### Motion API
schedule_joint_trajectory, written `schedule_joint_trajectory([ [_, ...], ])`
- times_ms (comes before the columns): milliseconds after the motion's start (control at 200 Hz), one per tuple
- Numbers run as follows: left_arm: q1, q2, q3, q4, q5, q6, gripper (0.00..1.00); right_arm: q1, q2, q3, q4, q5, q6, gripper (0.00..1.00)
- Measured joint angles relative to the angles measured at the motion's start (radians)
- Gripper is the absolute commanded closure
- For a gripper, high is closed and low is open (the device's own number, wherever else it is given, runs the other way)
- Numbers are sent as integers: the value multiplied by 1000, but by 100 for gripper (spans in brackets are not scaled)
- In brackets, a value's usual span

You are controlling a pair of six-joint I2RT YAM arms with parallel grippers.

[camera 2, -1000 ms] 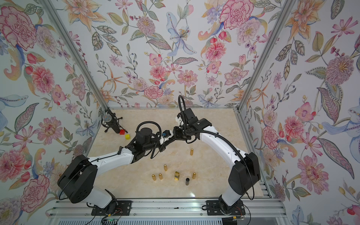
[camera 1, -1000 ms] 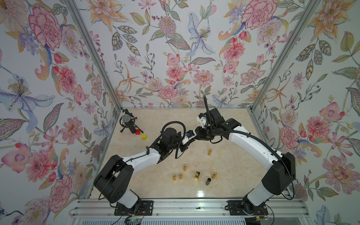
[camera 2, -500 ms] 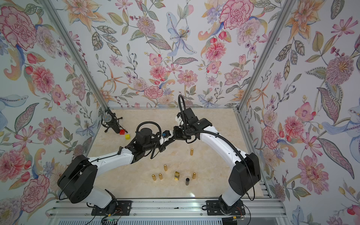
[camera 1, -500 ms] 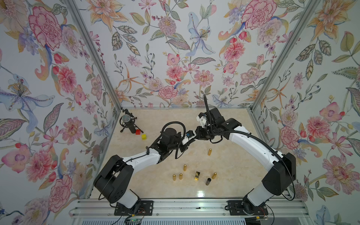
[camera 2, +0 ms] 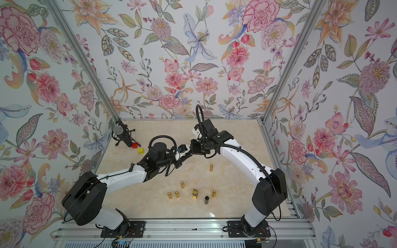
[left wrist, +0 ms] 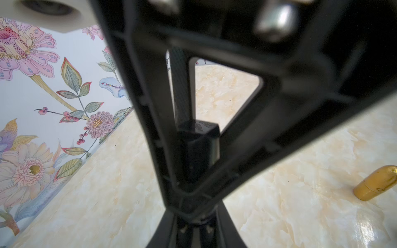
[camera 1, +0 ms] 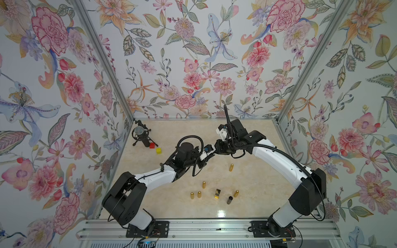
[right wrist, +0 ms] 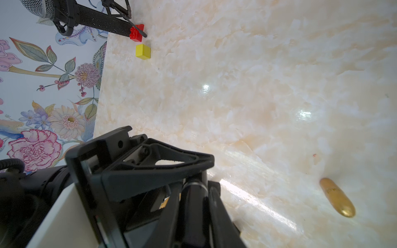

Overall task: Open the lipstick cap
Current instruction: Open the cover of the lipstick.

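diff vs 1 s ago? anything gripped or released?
Right pincer closed onto the free end of the lipstick; hard to see from above. Nothing released. Left pincer kept its grip mid-air; gold tubes on the table unmoved.

A glossy cream marble table (right wrist: 236,96) runs up to a flowered wall (right wrist: 43,85). There a black microphone (right wrist: 38,6) stands on its stand, with a red brick (right wrist: 136,32) against one leg and a yellow block (right wrist: 143,51) just beside the brick. Close to the camera, black jaws crowd around a black lipstick (right wrist: 194,189) with a silver ring, pressed in on both sides of it, and well apart from them a gold lipstick (right wrist: 337,197) stands upright on the table.
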Motion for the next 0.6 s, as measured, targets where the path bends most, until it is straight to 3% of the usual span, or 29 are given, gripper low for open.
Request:
schedule_joint_trajectory([
  [600,12,-8,-15,-37,-42,0,100,-24,-24,0,8,-14,8,100],
])
